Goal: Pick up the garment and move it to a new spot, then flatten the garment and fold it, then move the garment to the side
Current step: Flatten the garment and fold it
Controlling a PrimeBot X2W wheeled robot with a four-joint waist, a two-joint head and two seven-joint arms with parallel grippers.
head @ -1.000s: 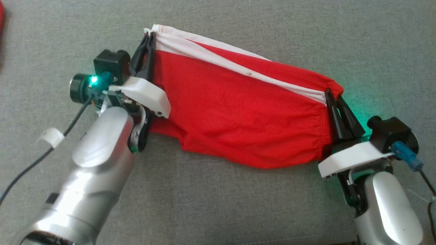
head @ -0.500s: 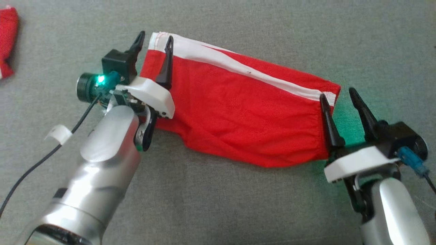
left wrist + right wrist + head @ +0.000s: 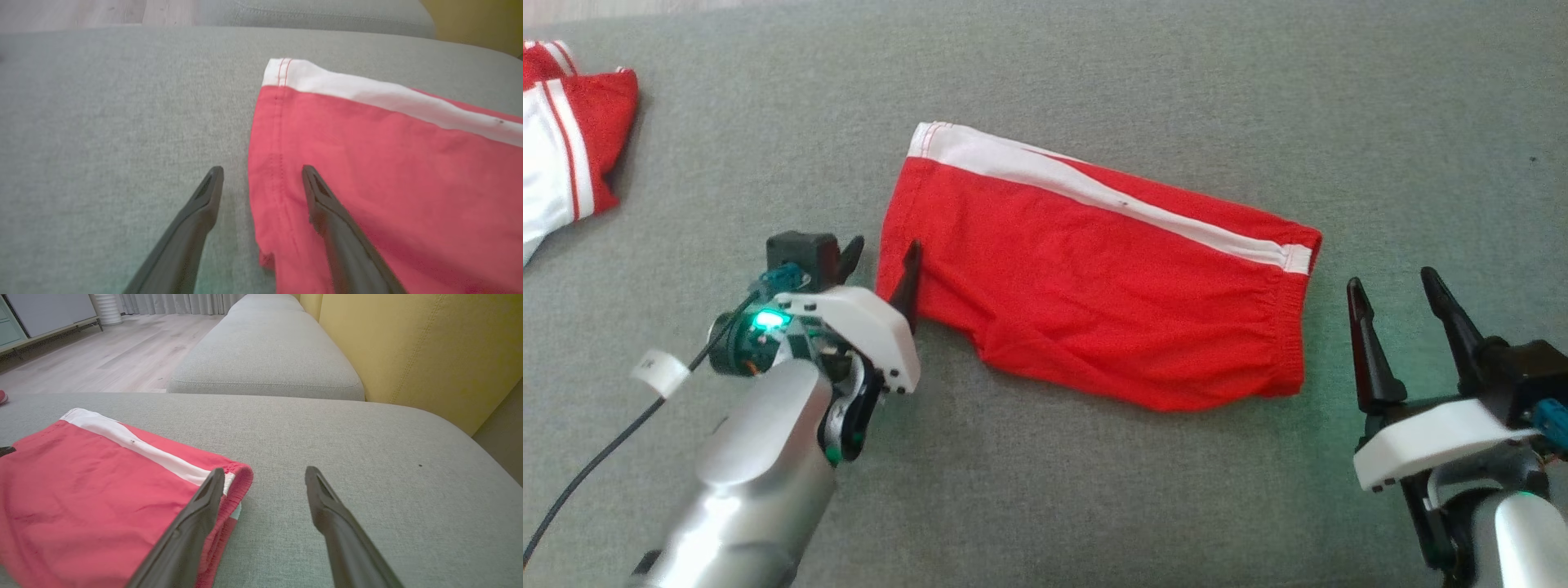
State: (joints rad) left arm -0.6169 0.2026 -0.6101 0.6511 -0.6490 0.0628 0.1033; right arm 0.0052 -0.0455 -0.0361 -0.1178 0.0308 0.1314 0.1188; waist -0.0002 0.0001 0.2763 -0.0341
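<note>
The garment (image 3: 1094,269) is a pair of red shorts with a white side stripe, lying folded and flat on the grey cushion (image 3: 1094,73). My left gripper (image 3: 882,261) stands open at its near left corner, and in the left wrist view the red hem (image 3: 265,163) lies between the two fingers, one finger over the cloth (image 3: 367,171). My right gripper (image 3: 1392,298) is open just right of the elastic waistband end (image 3: 1290,327), apart from it. In the right wrist view the waistband corner (image 3: 239,477) sits beside the left finger (image 3: 196,514). Neither gripper holds anything.
Another red and white garment (image 3: 572,147) lies at the far left of the cushion. A second grey cushion (image 3: 265,355) and a yellow backrest (image 3: 408,347) lie beyond the shorts, with wooden floor (image 3: 102,355) to the side. A black cable (image 3: 605,457) trails from my left wrist.
Both grippers were shut on the shorts' far corners, then opened and let go. The shorts now lie flat. Both arms have drawn back toward me, and the head camera has shifted.
</note>
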